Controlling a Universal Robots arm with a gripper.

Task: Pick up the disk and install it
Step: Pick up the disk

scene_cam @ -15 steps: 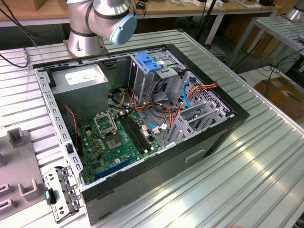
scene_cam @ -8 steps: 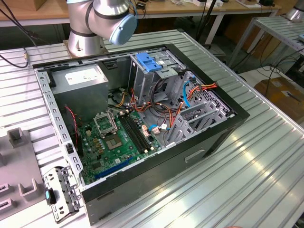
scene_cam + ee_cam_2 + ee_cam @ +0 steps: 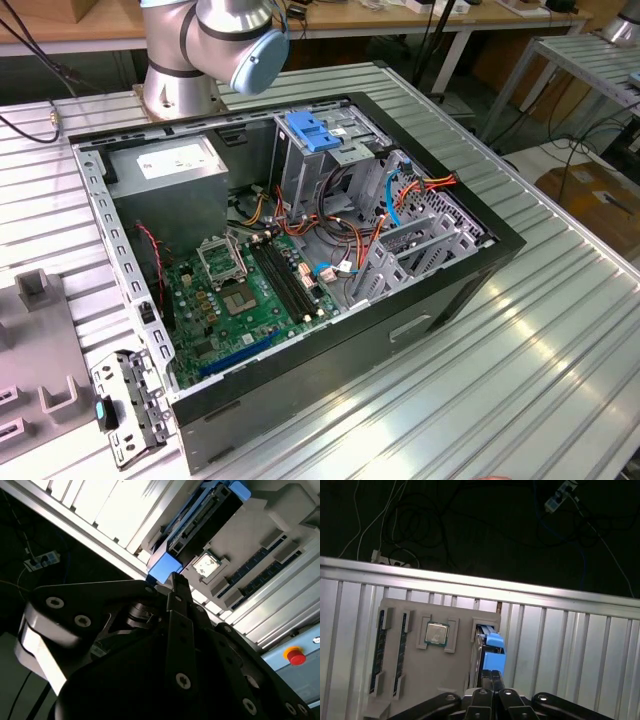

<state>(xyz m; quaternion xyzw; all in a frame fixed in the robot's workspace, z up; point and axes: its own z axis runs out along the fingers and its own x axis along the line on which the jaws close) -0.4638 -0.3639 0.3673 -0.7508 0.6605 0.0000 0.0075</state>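
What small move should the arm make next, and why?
Probably open the gripper: it looks shut, just short of the disk, which stands on edge in a slot of the grey tray, not yet held.

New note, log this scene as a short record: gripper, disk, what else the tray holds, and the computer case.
gripper: shut, empty, right at the disk's blue end
disk: on edge in a slot of the grey tray, not picked up
tray's other contents: processor chip, memory sticks
computer case: open, lying on the ribbed metal table
drive cage: blue latch on top
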